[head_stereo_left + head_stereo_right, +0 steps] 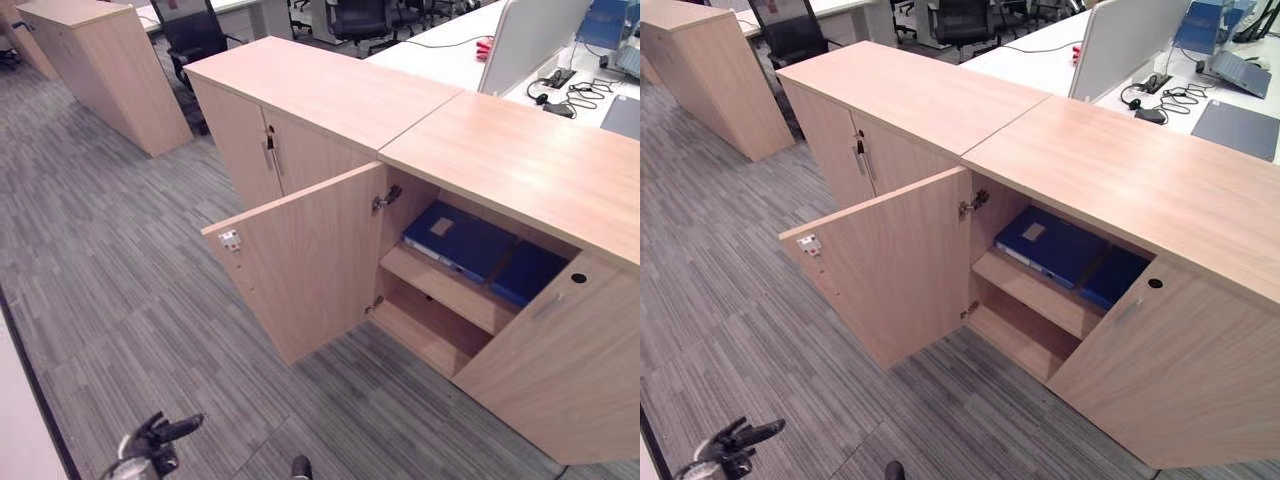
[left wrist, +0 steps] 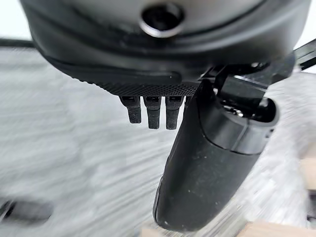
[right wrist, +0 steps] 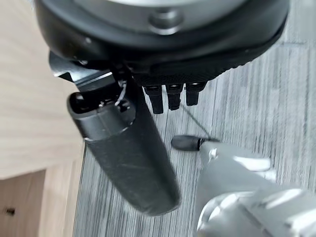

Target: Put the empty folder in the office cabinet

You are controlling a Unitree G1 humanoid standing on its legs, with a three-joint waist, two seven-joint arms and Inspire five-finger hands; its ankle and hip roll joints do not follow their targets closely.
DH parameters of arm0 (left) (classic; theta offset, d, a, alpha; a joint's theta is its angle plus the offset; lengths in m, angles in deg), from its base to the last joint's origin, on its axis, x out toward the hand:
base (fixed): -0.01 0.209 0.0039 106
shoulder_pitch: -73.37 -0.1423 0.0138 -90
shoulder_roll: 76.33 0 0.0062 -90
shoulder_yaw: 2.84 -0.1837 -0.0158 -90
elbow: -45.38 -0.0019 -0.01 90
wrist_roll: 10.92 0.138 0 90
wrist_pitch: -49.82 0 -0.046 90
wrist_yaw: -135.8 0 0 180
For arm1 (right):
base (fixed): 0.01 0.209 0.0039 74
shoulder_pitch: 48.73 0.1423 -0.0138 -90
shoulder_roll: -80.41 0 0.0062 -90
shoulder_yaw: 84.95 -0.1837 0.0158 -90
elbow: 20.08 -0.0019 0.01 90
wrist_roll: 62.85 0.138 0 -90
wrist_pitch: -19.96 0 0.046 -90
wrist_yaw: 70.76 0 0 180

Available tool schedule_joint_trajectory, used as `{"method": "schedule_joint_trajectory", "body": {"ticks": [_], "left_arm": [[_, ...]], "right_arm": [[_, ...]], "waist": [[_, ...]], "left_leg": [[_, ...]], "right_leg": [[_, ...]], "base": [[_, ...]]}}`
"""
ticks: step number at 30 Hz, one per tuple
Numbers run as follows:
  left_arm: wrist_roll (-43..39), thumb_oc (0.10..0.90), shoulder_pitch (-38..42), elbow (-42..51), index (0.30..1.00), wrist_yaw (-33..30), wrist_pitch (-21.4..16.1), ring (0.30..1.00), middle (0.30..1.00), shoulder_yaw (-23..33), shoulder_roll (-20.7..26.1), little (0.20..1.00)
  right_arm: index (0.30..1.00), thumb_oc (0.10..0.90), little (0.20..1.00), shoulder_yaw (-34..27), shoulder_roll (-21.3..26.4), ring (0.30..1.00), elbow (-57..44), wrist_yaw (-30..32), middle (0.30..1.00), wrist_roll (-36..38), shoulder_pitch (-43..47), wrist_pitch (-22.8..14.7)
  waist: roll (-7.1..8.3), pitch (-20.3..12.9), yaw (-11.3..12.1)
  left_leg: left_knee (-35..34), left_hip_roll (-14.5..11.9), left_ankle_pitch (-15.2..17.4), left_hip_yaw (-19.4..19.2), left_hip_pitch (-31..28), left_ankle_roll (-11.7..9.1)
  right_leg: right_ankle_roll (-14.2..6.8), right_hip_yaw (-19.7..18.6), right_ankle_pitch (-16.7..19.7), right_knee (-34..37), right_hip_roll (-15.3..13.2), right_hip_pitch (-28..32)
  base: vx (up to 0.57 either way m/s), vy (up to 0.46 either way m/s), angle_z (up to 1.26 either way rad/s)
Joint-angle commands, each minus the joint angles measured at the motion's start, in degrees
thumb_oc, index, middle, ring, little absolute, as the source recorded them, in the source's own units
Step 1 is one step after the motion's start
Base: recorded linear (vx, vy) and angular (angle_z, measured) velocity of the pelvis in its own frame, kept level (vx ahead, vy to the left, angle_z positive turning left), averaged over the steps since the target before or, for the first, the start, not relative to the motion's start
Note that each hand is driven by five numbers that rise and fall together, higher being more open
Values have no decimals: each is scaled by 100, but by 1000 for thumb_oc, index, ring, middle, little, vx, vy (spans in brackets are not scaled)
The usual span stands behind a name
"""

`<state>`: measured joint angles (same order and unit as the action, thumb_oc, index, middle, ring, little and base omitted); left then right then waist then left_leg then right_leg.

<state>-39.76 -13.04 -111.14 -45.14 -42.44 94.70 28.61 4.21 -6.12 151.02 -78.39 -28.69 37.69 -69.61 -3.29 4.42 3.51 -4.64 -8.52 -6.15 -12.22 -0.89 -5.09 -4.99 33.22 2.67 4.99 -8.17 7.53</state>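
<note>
Folder (image 1: 457, 240) on cabinet (image 1: 520, 170) shelf

1. This is an office: low wooden cabinets (image 1: 330, 110) stand in rows on grey carpet (image 1: 110, 260).
2. Black swivel chairs (image 1: 195, 35) sit at white desks (image 1: 440, 55) with a divider screen (image 1: 530, 40).
3. Blue folders (image 1: 455, 240) lie on a cabinet shelf (image 1: 445, 290).

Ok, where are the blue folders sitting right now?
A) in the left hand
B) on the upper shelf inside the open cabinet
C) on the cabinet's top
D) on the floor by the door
B: the blue folders lie on the upper shelf behind the open cabinet door.
</note>
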Motion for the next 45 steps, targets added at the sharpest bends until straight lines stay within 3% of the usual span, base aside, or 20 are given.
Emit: {"method": "schedule_joint_trajectory", "body": {"ticks": [1,4,9,18,25,27,34,36,45], "left_arm": [[266,800,567,85,900,-138,-374,900,900,293,570,900],[482,800,872,288,900,-135,-382,900,900,110,858,900],[745,800,1125,1464,900,-129,-442,900,900,-222,975,900],[1185,800,2217,2105,900,395,-436,900,900,-1574,1120,900],[1205,800,3175,1403,900,409,-420,900,900,-2226,756,900],[844,800,3820,1048,900,361,-447,900,900,-2451,508,900],[562,800,3982,1672,900,340,-529,900,900,-2556,318,900],[631,800,3834,2233,900,399,-530,900,900,-2598,187,900],[691,800,3536,2219,900,425,-440,900,900,-2505,-178,900]], "right_arm": [[900,800,900,-34,9,900,168,-23,900,-86,158,-55],[900,800,900,44,-52,900,109,-73,900,-98,164,-48],[900,800,900,67,-129,900,64,-107,900,-191,89,-40],[900,800,900,170,-191,900,-43,-204,900,-267,67,-16],[900,800,900,316,-290,900,-76,-208,900,-224,96,18],[900,800,900,395,-353,900,-140,-214,900,-46,98,-8],[900,800,900,325,-394,900,1,-196,900,-103,2,7],[900,800,900,276,-424,900,60,-215,900,-149,-49,25],[900,800,900,299,-463,900,59,-240,900,-180,37,54]], "waist": [[56,-229,-10],[62,-268,-52],[114,-311,-126],[215,-393,-379],[264,-452,-526],[283,-479,-669],[343,-508,-725],[383,-520,-730],[424,-535,-712]], "left_leg": [[-36,-91,376,158,-39,-222],[-36,18,441,156,-24,-163],[-36,157,546,175,-32,-79],[-36,324,719,38,-138,83],[-36,361,781,-67,-215,131],[-36,362,806,-149,-252,151],[-36,352,834,-223,-296,170],[-36,350,843,-242,-313,171],[-36,339,848,-244,-322,170]], "right_leg": [[-40,-397,-626,-127,69,-12],[-119,-407,-541,-135,-23,-35],[-216,-406,-454,-154,-148,-44],[-380,-607,-292,-214,-312,-114],[-423,-723,-244,-198,-330,-131],[-453,-824,-197,-171,-324,-177],[-476,-885,-135,-92,-297,-190],[-480,-889,-128,-64,-284,-170],[-468,-897,-125,-29,-259,-148]], "base": [[9,125,-2],[5,83,-1],[5,74,-1],[13,52,-11],[7,17,-8],[-3,14,-2],[-3,4,-12],[-2,1,2],[-3,-2,1]]}}
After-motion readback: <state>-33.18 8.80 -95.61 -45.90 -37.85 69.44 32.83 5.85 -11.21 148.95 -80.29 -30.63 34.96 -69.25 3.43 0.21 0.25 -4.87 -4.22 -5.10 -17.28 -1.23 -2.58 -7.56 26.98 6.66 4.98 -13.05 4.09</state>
